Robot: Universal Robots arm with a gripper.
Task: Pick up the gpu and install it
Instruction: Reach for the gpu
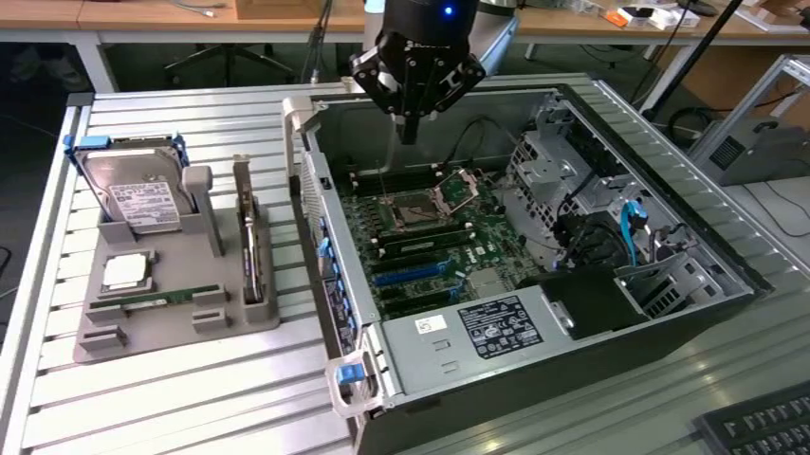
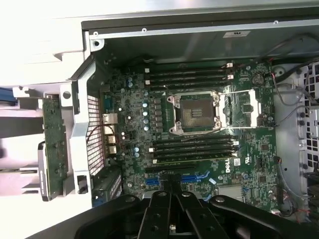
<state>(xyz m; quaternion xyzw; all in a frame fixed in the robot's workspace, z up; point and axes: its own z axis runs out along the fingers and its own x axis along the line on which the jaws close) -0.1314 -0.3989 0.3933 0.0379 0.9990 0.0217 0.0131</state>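
The gpu (image 1: 250,242) stands on its edge in a slot of the grey holder (image 1: 190,318), to the exterior view's left of the open computer case (image 1: 708,275). In the wrist view its green board (image 2: 54,132) lies outside the case wall. My gripper (image 1: 408,133) hangs over the far end of the case, above the motherboard (image 1: 424,232), well apart from the gpu. Its fingers are shut together with nothing between them. In the wrist view the gripper (image 2: 171,183) points at the motherboard (image 2: 199,114) near the blue expansion slots (image 2: 194,177).
The holder also carries a silver hard drive (image 1: 146,199), a processor chip (image 1: 124,272) and a RAM stick (image 1: 158,301). Drive cages and blue cables (image 1: 629,232) fill the case's right side. A keyboard (image 1: 760,427) lies at the near right.
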